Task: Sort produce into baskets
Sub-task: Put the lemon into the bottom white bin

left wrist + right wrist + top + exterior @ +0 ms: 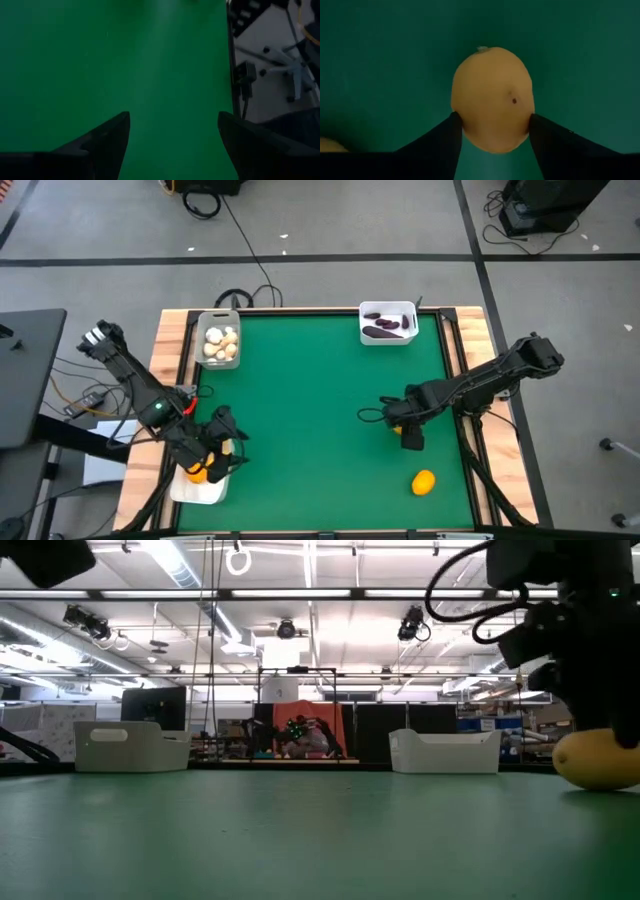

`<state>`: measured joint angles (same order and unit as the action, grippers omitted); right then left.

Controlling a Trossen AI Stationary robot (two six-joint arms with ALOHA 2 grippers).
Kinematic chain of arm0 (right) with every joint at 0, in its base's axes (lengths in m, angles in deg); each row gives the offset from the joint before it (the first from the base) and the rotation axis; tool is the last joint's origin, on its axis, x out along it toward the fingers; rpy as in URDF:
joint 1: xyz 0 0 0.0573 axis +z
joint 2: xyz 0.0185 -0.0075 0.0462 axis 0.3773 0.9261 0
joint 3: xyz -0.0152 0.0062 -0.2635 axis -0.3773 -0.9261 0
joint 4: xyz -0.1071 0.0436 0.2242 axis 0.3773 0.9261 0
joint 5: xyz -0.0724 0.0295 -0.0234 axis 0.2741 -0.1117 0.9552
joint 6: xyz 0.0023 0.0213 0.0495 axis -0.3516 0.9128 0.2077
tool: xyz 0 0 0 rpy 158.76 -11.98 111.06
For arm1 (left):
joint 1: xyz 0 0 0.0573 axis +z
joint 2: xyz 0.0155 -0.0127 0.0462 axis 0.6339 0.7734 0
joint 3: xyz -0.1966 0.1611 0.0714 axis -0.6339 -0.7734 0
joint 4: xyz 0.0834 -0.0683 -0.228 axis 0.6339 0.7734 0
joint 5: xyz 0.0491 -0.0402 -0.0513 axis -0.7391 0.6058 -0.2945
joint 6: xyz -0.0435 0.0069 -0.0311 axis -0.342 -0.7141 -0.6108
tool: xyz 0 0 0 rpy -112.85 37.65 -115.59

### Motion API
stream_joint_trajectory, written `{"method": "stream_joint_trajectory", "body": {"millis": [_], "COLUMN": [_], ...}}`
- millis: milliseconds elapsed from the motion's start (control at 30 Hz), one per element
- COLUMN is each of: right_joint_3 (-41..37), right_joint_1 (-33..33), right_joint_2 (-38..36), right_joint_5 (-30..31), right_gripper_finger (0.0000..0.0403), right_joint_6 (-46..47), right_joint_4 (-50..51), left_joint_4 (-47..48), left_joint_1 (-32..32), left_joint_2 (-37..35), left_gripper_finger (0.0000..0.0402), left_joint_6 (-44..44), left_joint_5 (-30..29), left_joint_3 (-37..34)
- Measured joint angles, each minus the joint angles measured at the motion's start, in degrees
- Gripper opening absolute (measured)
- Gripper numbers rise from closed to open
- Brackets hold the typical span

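**Right fingers around a yellow fruit**

The right gripper is low on the green worktop, its fingers touching both sides of a yellow fruit. An orange fruit lies nearby. The left gripper, fingers wide and empty, is above the near-left white basket.

On the desk, one basket sits at the far left corner with garlic bulbs in it, and a second basket stands at the far edge right of centre, holding eggplant pieces. A third basket lies at the near left edge, under the left tool. The right tool is right of centre, a fruit between its fingers. Another fruit lies nearer the front right.
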<state>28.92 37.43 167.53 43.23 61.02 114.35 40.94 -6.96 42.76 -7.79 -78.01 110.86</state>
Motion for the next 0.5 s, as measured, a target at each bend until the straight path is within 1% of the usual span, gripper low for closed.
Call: {"method": "stream_joint_trajectory", "body": {"millis": [133,233,333,400,500], "right_joint_3": [-0.01,-0.07,-0.1,-0.09,-0.33], "right_joint_1": [-0.61,-0.83,-1.34,-1.87,-2.68], "right_joint_2": [0.06,0.11,0.26,0.66,2.42], "right_joint_5": [0.48,1.14,1.76,2.16,1.14], "right_gripper_finger": [0.0207,0.021,0.0231,0.0253,0.0289], "right_joint_6": [0.57,0.83,0.99,0.99,0.99], "right_joint_4": [-4.29,-6.73,-9.16,-10.74,-11.85], "left_joint_4": [-3.47,-5.31,-7.49,-8.9,-9.26], "left_joint_1": [2.43,3.88,4.69,5.03,5.66], "left_joint_2": [0.0,0.0,0.0,0.0,0.0], "left_gripper_finger": [0.0302,0.0301,0.0301,0.0301,0.0301], "left_joint_6": [4.52,7.61,8.74,8.71,8.75], "left_joint_5": [-2.06,-2.44,-2.36,-2.23,-1.31], "left_joint_3": [0.0,0.0,0.0,0.0,0.0]}}
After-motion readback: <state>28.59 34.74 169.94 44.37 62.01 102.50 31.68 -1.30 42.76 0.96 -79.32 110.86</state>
